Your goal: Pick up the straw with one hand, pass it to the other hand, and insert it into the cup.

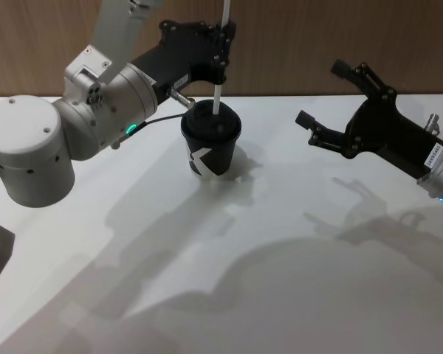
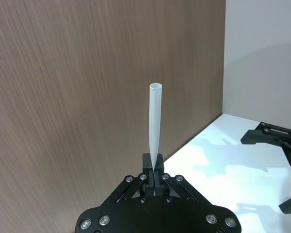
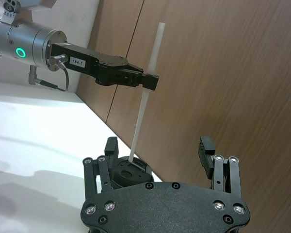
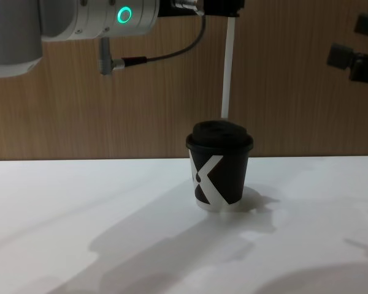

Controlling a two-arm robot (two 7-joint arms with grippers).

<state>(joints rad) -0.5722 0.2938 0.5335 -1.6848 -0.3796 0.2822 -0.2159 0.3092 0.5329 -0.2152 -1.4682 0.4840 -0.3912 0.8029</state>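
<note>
Chest view: left end effector (image 4: 224, 7) grasps the straw (image 4: 227, 67); keep it vertical, lowering straight into the cup (image 4: 219, 165) beneath; right end effector (image 1: 332, 110) released.

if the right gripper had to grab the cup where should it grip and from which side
Grip the cup around its black wall, below the domed lid, coming in level from the robot's right. The straw stands over the lid, held by the left gripper, which likely blocks a top approach. The right gripper is open nearby.

Upright straw (image 4: 227, 67), lower end at cup (image 4: 219, 177) lid.
</note>
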